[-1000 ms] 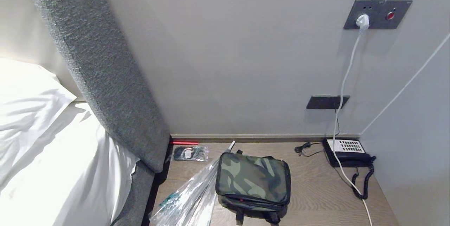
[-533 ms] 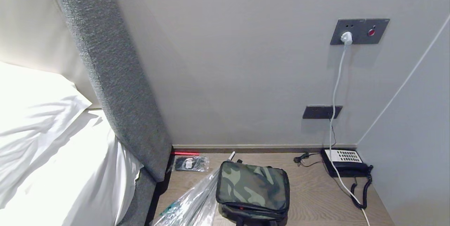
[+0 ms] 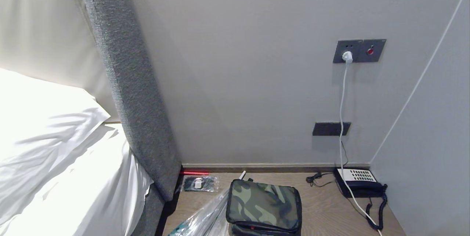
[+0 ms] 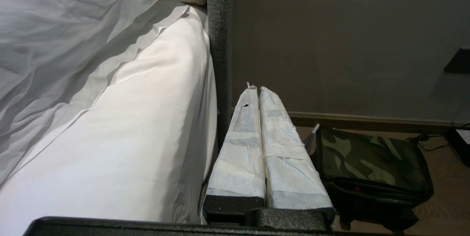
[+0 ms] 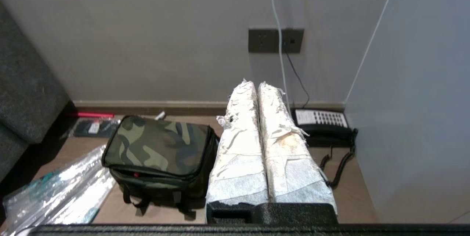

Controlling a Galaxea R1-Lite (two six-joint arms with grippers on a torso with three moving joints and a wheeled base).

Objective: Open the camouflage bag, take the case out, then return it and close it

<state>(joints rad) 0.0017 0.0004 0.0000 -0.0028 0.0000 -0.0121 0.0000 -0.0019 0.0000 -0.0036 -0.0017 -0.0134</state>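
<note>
Hotel-room corner, grey wall [image 3: 257,82], wooden bench [image 3: 323,210] by the bed [image 3: 55,155] with its grey headboard [image 3: 132,100]; camouflage bag [image 3: 263,203] sits zipped shut at the bench front, clear plastic umbrella [image 3: 205,217] touching its side, telephone [image 3: 358,181] well apart by the wall. Case not visible, presumably inside. Left claw [image 4: 255,89] and right claw [image 5: 253,85] both pressed shut, empty, off the bag. Risks: bag sits at the head view's lower edge, so a reach could misjudge the zipper; the soft bag may slide; an arm could snag the umbrella or the phone cord [image 3: 374,210]
</note>
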